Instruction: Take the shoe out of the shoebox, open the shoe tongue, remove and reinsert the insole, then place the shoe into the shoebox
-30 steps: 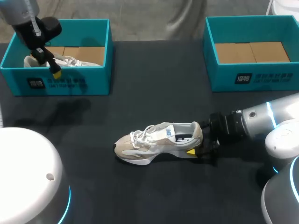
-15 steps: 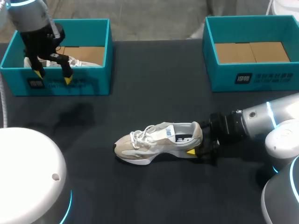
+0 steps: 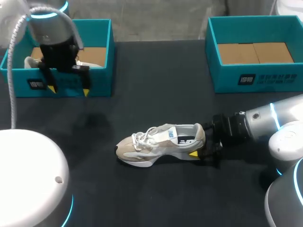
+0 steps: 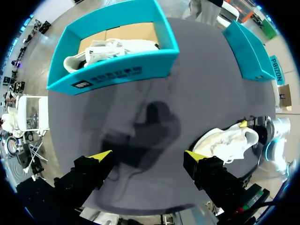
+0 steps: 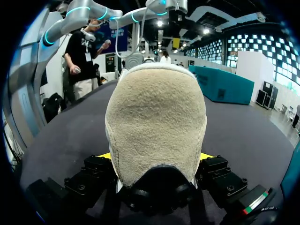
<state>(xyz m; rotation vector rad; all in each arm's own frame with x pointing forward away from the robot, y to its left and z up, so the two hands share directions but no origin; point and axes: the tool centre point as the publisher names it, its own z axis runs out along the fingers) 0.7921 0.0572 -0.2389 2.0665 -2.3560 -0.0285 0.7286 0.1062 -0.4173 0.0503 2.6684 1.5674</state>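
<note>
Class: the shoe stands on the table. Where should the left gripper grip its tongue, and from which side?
Probably best: pinch the free upper edge of the tongue, coming down from above. The shoe stands upright on its sole, opening facing up, and the right gripper clamps the heel, so that end is taken.

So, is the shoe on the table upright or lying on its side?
Upright. The shoe stands on its sole on the black table, with its opening and laces facing up.
</note>
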